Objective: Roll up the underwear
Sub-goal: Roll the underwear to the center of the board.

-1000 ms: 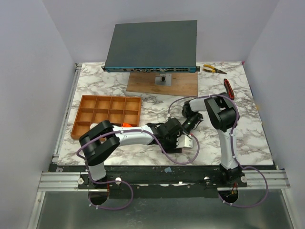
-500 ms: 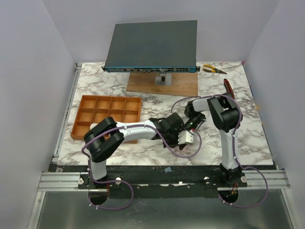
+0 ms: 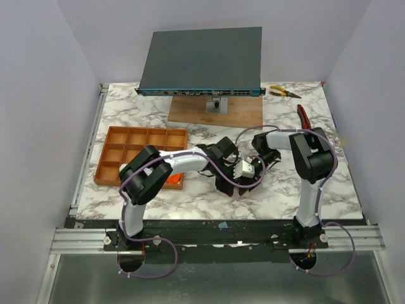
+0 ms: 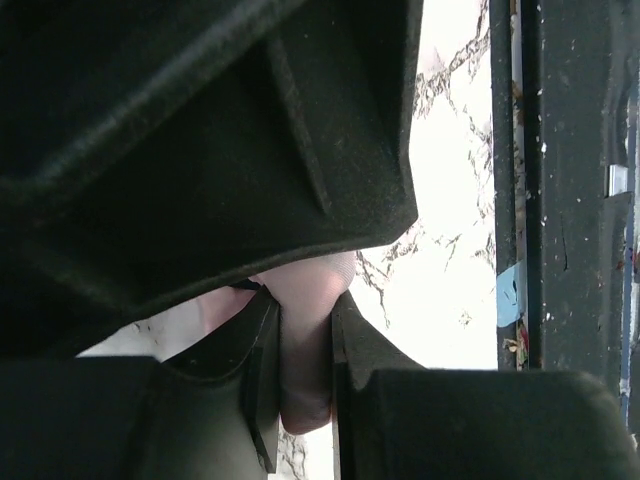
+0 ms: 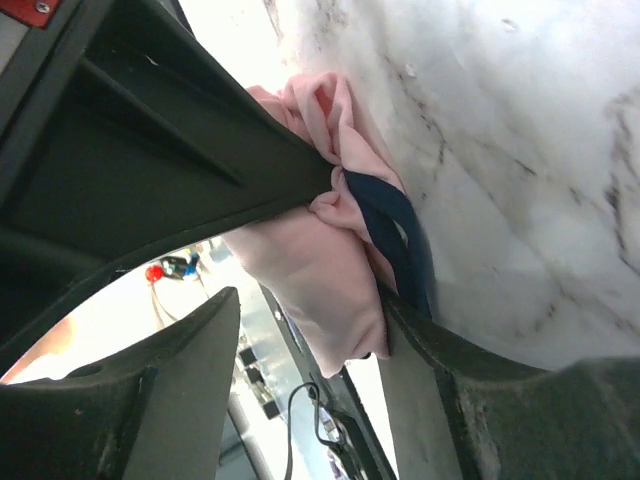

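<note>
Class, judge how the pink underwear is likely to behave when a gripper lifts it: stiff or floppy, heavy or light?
Probably floppy: the pink underwear bunches into soft folds where it is held. Likely light and squashy too, since the left gripper squeezes it into a narrow strip.

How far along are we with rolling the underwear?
Done: an orange piece seems to sit in the tray. In hand: the left gripper pinches the pink underwear, bunched, and the right gripper straddles it. Left: finishing this roll; no others visible.
</note>
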Tool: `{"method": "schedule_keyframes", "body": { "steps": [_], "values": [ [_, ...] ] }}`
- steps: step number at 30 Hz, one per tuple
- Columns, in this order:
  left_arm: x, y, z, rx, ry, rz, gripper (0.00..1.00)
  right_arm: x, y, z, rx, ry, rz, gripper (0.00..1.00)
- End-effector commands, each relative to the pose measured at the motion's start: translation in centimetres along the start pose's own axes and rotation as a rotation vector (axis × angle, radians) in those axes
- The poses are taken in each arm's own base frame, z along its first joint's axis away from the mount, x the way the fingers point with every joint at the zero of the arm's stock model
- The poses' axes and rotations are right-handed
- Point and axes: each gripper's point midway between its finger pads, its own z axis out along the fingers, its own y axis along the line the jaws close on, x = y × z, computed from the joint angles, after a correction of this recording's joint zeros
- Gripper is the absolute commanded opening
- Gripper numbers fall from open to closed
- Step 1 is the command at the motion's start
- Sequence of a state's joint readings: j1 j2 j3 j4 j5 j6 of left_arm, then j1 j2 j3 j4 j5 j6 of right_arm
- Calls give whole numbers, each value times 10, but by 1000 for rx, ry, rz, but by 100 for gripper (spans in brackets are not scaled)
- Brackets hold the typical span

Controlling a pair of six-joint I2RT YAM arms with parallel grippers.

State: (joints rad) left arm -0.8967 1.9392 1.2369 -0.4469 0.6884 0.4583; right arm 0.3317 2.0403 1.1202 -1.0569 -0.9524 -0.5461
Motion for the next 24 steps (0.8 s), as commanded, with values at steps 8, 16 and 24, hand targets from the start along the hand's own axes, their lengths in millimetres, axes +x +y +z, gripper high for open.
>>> {"method": "schedule_keyframes", "body": {
  "steps": [8,16,24],
  "values": [
    [44,-8,18,113,107,-164,0,-21,-85,-37,435,-82,-205,63],
    [50,0,20,104,137,-195,0,-21,-89,-72,519,-175,-221,67],
    [55,4,24,99,164,-214,0,-22,-90,-93,579,-250,-248,72]
  ]
}}
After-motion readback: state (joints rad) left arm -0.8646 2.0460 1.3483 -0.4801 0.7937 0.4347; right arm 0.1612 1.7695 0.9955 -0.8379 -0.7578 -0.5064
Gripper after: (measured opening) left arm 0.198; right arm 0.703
